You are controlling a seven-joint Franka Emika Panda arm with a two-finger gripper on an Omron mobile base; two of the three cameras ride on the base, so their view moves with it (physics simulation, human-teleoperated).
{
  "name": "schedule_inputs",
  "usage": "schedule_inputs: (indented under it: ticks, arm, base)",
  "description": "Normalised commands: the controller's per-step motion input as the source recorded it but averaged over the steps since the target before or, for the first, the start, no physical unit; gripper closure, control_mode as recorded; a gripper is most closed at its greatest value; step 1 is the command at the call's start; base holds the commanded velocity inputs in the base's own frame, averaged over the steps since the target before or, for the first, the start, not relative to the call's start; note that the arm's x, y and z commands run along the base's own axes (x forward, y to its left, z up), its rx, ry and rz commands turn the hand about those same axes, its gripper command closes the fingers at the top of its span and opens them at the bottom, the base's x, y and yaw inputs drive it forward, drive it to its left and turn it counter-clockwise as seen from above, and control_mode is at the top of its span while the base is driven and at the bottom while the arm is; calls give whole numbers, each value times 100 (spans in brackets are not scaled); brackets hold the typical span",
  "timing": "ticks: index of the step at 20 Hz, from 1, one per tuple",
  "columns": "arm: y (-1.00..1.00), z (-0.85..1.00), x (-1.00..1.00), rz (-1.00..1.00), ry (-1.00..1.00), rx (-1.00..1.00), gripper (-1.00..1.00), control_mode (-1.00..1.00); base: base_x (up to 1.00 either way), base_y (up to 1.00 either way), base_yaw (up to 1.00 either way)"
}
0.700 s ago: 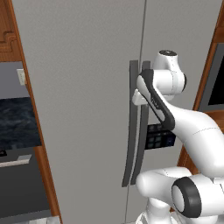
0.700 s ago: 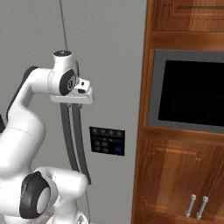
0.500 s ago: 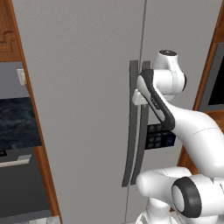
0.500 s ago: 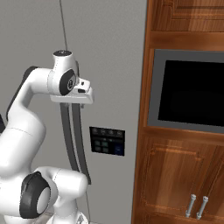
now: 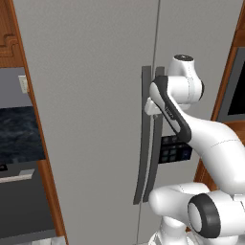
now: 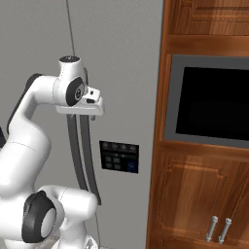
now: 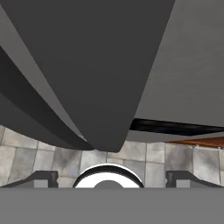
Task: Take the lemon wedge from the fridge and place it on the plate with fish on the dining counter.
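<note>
Fridge (image 5: 86, 95) shut, doors closed so contents hidden; gripper (image 7: 111, 177) tight against the dark handles (image 5: 143, 143), tips (image 7: 41, 178) wide apart either side of one handle (image 7: 100, 87), contact impossible to confirm.

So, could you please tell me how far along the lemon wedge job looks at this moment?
Barely begun. The tall light-grey two-door fridge has both doors closed. In hand: the two-finger gripper sits at the long dark-grey vertical handles, fingertips spread wide in the hand view, with no grasp evident. Left: opening a door, taking the lemon wedge, and carrying it to the plate with fish.
</note>
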Motion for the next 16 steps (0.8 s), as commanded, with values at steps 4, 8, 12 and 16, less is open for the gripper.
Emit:
schedule_inputs:
  ticks: [4, 8, 12, 16]
  arm:
    - [0, 0, -1, 0, -1, 0, -100, -100]
    - [0, 0, -16, 0, -4, 0, -100, -100]
    - [0, 0, 0, 0, 0, 0, -100, -100]
    - [0, 0, 0, 0, 0, 0, -100, -100]
  base:
    - [0, 0, 0]
    - [0, 0, 0]
    - [0, 0, 0]
    - [0, 0, 0]
